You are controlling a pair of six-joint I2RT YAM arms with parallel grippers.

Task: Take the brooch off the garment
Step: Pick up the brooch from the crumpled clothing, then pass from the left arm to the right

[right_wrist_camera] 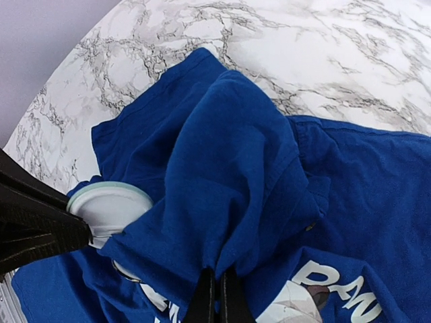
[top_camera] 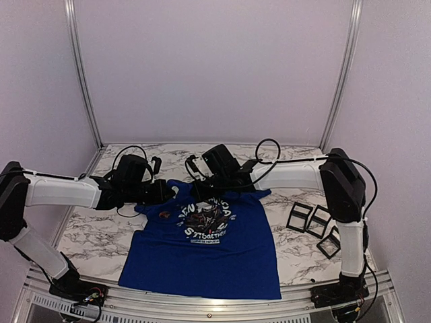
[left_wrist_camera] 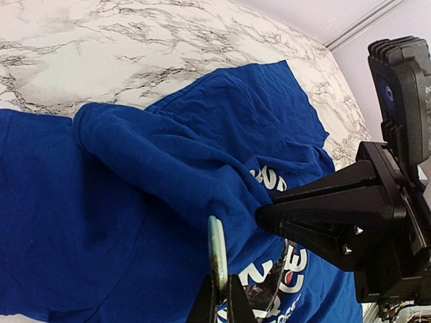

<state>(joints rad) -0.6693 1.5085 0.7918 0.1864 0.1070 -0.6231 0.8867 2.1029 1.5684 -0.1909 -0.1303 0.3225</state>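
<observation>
The royal-blue T-shirt (top_camera: 215, 252) lies on the marble table, its panda print and white lettering facing up. Its collar end is bunched and lifted between my two grippers. My left gripper (left_wrist_camera: 223, 296) is shut on the brooch (left_wrist_camera: 217, 252), a round pale-rimmed disc seen edge-on against the fabric. In the right wrist view the brooch (right_wrist_camera: 108, 205) shows its white face, half covered by a blue fold, with the left fingers (right_wrist_camera: 40, 232) on it. My right gripper (right_wrist_camera: 217, 293) is shut on a raised fold of the shirt (right_wrist_camera: 236, 168), just beside the brooch. In the top view the grippers (top_camera: 172, 192) (top_camera: 202, 183) meet at the collar.
Three black square frames (top_camera: 313, 222) lie on the table right of the shirt. Bare marble (top_camera: 94, 232) shows left of the shirt and behind it. Aluminium posts and pale walls enclose the table. A small reddish spot (top_camera: 163, 215) sits near the shirt's left sleeve.
</observation>
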